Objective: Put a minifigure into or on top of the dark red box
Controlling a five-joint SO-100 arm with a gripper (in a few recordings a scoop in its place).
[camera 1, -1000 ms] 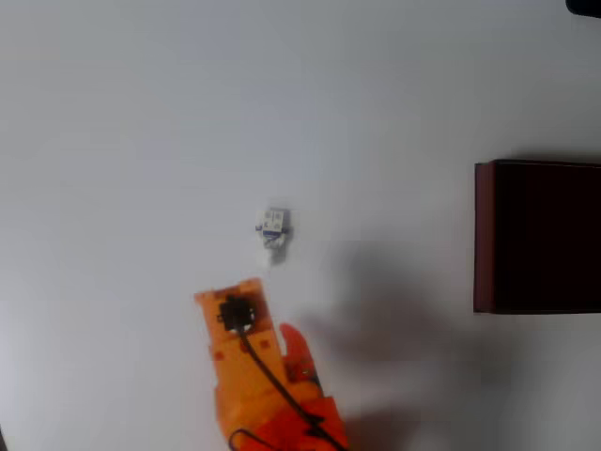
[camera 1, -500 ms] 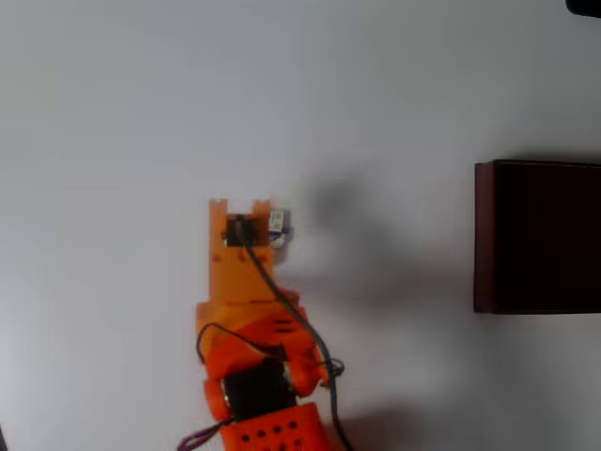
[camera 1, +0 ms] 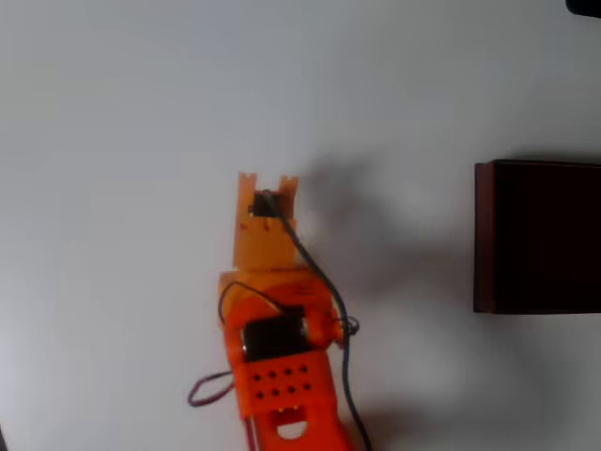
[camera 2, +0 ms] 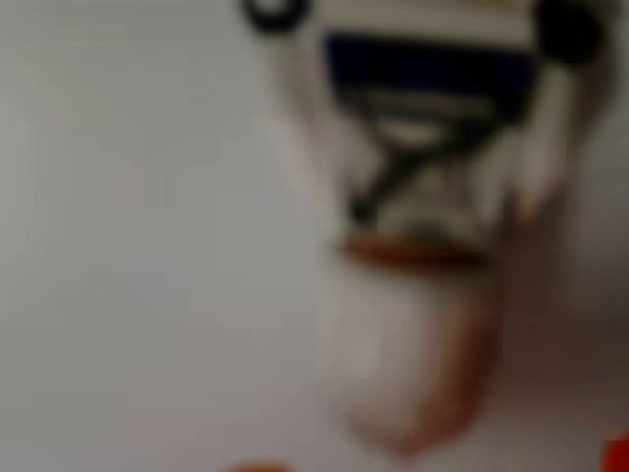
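Note:
In the wrist view the minifigure looms very close and blurred, white with a dark blue band and black lines on its torso, lying on the white table. From overhead, my orange gripper stands right over the place where the figure lies and hides it. How the jaws stand is hidden beneath the arm. The dark red box, with its near-black inside, sits at the right edge of the overhead view, well to the right of the gripper.
The white table is bare around the arm. A dark object pokes in at the top right corner. The arm's black cable trails down its right side.
The arm has advanced up the picture and slightly right. The minifigure, visible beside the gripper half a second ago, is now covered by it.

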